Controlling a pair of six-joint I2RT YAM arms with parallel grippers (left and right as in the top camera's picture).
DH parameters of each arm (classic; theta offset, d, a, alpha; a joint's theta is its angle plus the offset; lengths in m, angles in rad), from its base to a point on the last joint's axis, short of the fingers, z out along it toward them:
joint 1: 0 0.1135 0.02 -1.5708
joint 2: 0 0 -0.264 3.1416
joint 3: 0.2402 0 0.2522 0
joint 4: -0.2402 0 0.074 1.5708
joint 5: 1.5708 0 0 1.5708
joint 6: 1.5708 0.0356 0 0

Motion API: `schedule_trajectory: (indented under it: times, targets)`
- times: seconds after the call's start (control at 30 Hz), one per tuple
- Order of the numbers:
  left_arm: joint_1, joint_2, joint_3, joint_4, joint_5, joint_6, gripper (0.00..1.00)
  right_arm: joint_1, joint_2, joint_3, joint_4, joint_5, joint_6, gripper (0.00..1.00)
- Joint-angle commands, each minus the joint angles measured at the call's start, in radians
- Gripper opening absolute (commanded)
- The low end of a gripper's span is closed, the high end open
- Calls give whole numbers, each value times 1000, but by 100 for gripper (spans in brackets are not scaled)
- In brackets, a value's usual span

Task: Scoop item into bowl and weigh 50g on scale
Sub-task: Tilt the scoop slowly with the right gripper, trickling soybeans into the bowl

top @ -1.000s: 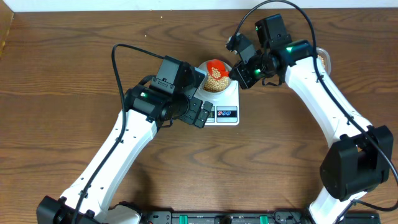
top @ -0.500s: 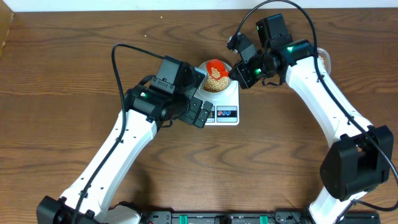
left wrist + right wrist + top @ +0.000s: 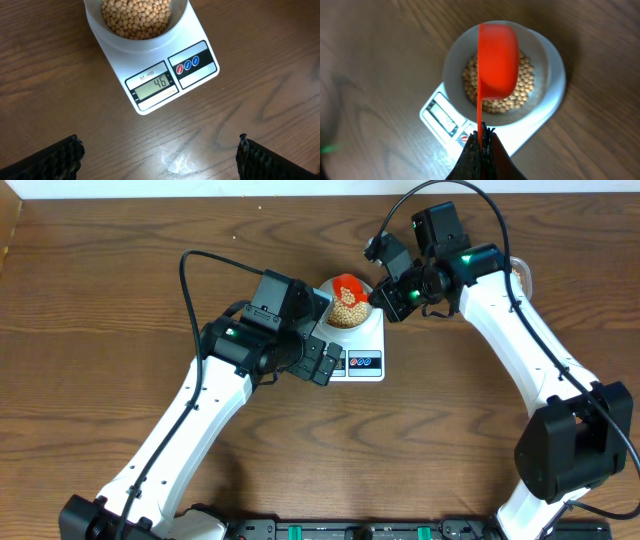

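Note:
The white scale (image 3: pixel 362 350) sits mid-table; in the left wrist view its display (image 3: pixel 155 84) reads 46. The pale bowl (image 3: pixel 347 308) stands on it, holding many tan beans (image 3: pixel 136 17), also seen in the right wrist view (image 3: pixel 522 85). My right gripper (image 3: pixel 482 137) is shut on the thin handle of a red scoop (image 3: pixel 496 62), held tipped on its side over the bowl (image 3: pixel 455 65). The scoop also shows in the overhead view (image 3: pixel 347 285). My left gripper (image 3: pixel 159 157) is open and empty, hovering over bare table in front of the scale.
A container's pale rim (image 3: pixel 522 275) shows behind my right arm at the back right. The wooden table's back edge (image 3: pixel 200 198) runs along the top, a rail (image 3: pixel 360 530) along the front.

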State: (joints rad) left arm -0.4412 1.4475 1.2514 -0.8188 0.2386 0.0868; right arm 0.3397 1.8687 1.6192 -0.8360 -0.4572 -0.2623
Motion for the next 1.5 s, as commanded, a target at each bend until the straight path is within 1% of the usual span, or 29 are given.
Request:
schedule_trajectory:
  times: [0.0, 0.43, 0.8, 1.07, 1.23, 1.47]
  targets:
    - [2, 3, -6, -3, 12, 18, 100, 15, -32, 11, 7, 69, -24, 1]
    - [2, 3, -6, -3, 12, 18, 99, 36, -32, 11, 7, 93, -64, 1]
    - [2, 3, -6, -3, 12, 18, 100, 36, -32, 11, 6, 93, -135, 1]
    - [2, 3, -6, -3, 12, 18, 100, 36, -32, 11, 7, 93, -137, 1]
    - [2, 3, -6, -3, 12, 18, 100, 36, -32, 11, 8, 93, -174, 1]
    - [2, 3, -6, -3, 12, 18, 100, 36, -32, 11, 13, 93, -186, 1]
